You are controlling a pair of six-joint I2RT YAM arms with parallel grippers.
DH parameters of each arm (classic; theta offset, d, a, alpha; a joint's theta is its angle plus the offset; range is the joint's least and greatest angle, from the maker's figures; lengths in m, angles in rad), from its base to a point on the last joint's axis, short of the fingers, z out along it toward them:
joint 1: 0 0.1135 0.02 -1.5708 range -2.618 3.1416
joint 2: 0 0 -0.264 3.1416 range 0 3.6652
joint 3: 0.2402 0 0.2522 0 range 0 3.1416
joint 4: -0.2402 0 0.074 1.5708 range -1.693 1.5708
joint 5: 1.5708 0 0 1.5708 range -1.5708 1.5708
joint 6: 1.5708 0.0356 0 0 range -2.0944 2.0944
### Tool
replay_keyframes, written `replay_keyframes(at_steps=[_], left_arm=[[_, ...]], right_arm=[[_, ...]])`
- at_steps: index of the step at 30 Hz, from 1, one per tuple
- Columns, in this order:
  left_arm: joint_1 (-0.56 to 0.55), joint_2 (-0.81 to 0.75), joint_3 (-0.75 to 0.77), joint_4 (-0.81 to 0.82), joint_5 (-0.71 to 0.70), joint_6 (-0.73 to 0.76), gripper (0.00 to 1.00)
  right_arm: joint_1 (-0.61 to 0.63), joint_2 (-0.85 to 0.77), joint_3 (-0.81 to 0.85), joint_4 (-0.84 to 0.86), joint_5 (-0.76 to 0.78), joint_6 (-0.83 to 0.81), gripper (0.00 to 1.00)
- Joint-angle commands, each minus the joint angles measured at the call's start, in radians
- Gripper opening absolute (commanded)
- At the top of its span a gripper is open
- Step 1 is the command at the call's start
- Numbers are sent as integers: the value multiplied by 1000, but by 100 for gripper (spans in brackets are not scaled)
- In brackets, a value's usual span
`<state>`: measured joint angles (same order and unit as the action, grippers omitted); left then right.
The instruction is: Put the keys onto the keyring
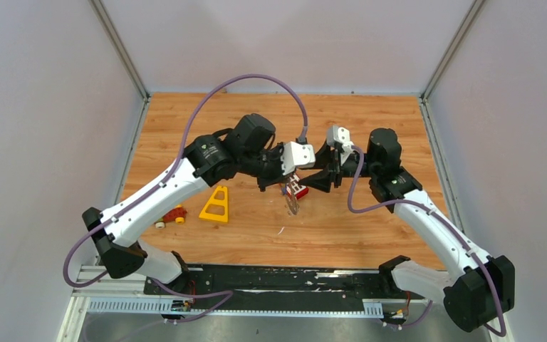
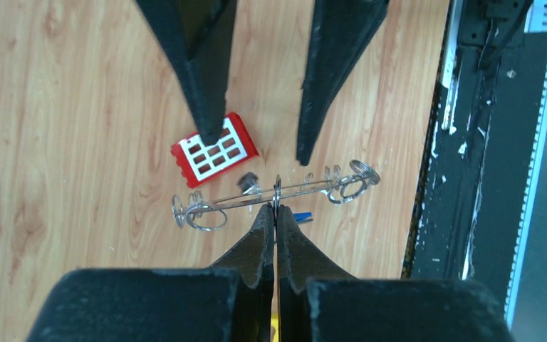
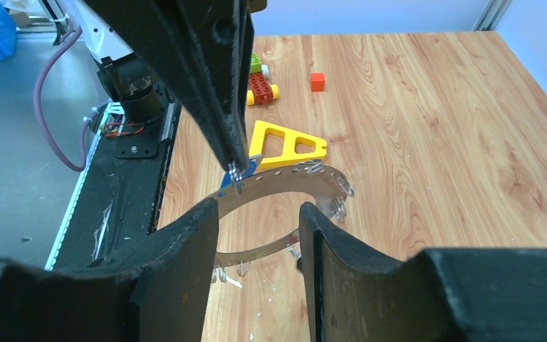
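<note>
Both jaws of the left claw (image 2: 275, 211) are pressed together on the rim of the keyring (image 2: 306, 187), near the middle of the worktop (image 1: 370, 121). The ring stands on its edge, so the left wrist view shows it as a thin line with small silvery wire loops at both ends. The right claw (image 3: 260, 217) faces it from the other side with its jaws apart. Their tips stop short of the ring.

The black key (image 2: 248, 182) is just beside the ring, and the blue key (image 2: 303, 215) is just beside the left claw's tip. Whether they hang on the ring or lie under it I cannot tell.

The red block (image 2: 214, 148) lies just behind the ring, under one right finger. The yellow frame (image 1: 216, 205) lies toward the left edge, well apart from both claws. The toy bits (image 1: 173, 215) are still closer to that edge.
</note>
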<state>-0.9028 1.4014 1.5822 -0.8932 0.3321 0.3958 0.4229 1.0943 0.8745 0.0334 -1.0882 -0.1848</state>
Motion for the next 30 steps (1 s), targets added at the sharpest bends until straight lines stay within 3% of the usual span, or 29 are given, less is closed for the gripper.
replay_keyframes(at_steps=[1,9,20,30], left_arm=[[-40,50,124,-165,-85,-16,0],[-49,76,163,-140,-86,-89,0],[-51,69,150,-101,-46,-112,0],[-51,56,126,-81,-16,-120,0]], right_arm=[[1,17,17,63,-33,39,45],[11,37,-21,202,-131,146,39],[57,74,-5,179,-129,128,36],[71,79,7,160,-112,112,23]])
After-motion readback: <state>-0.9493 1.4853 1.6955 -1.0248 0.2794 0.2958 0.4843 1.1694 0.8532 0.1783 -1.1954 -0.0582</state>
